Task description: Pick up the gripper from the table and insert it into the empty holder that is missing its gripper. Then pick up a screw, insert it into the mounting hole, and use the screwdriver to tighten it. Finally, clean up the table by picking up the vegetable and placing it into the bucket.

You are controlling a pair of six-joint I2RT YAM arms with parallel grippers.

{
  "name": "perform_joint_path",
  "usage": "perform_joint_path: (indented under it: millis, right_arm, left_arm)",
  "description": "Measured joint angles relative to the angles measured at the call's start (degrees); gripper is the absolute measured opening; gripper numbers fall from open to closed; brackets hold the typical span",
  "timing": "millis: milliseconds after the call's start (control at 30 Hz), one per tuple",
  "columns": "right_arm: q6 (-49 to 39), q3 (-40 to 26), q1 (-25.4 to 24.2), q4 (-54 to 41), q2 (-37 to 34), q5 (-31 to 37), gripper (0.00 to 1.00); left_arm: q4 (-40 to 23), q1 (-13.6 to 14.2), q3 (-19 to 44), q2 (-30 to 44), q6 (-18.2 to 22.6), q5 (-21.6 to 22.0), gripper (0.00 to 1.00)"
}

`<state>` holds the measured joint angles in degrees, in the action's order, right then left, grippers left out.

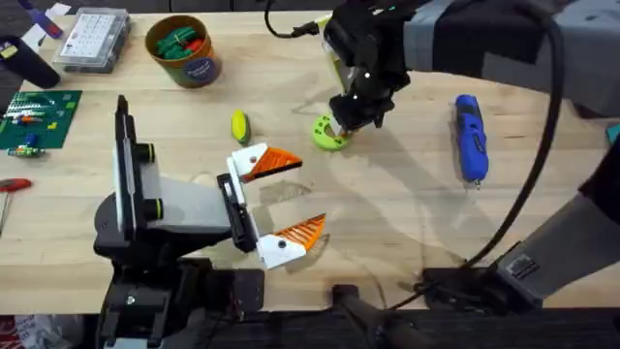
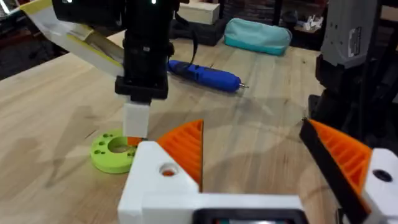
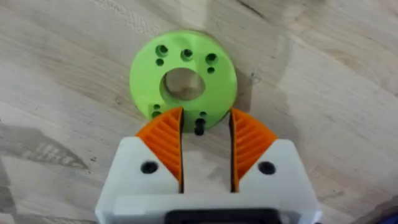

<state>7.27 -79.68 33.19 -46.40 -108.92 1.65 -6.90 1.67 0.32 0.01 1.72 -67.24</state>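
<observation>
Spread wide, the jaws of the left gripper (image 1: 274, 208) are held well above the near part of the wooden table (image 1: 407, 223), its white fingers with orange ribbed pads holding nothing. Just beyond them lies the vegetable (image 1: 239, 125), yellow with a green end, bare on the wood. To its right the right gripper (image 3: 206, 144) points straight down at the lime-green ring holder (image 3: 183, 78), its jaws a narrow gap apart with a small dark screw (image 3: 199, 128) between the pads, over the ring's near edge. Farther right rests the screwdriver (image 1: 470, 137), flat on its side. At the far left stands the bucket (image 1: 183, 50), with green and red pieces inside, beside a clear compartment box (image 1: 92, 40).
</observation>
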Motion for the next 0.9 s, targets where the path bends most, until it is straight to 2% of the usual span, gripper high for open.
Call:
perform_joint_path:
  millis: [900]
  right_arm:
    - [-0.9,-1.8,0.0,-0.2,0.0,0.2,0.113]
  left_arm:
    - [0.0,0.0,0.0,0.0,0.0,0.0,0.986]
